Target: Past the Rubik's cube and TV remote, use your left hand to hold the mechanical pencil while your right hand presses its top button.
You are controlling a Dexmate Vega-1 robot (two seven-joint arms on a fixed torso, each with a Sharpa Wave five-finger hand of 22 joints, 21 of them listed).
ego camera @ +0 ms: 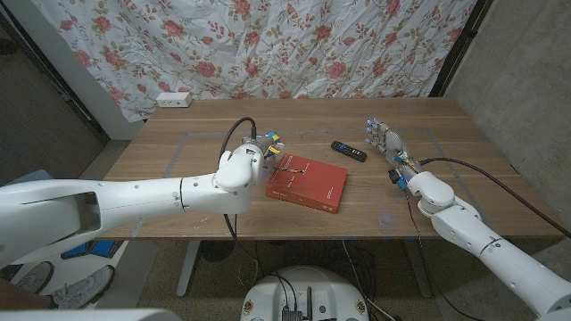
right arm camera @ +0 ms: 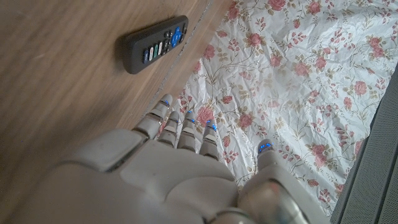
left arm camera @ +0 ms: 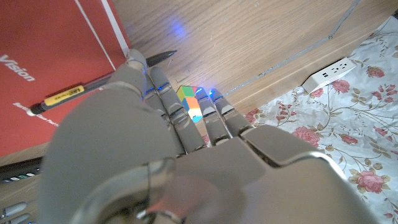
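Just beyond left hand (left arm camera: 168, 118); mechanical pencil (left arm camera: 93, 87) on book (left arm camera: 50, 56).

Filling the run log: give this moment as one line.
left hand over mechanical pencil on red book, grip unclear | right hand open beside remote

"Vision" on red book (left arm camera: 43, 68)

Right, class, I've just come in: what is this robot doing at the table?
The left hand reaches over the pencil, which lies on a red book beside the Rubik's cube; whether it grips the pencil cannot be told. The right hand waits open beside the remote, so the button is not yet pressed.
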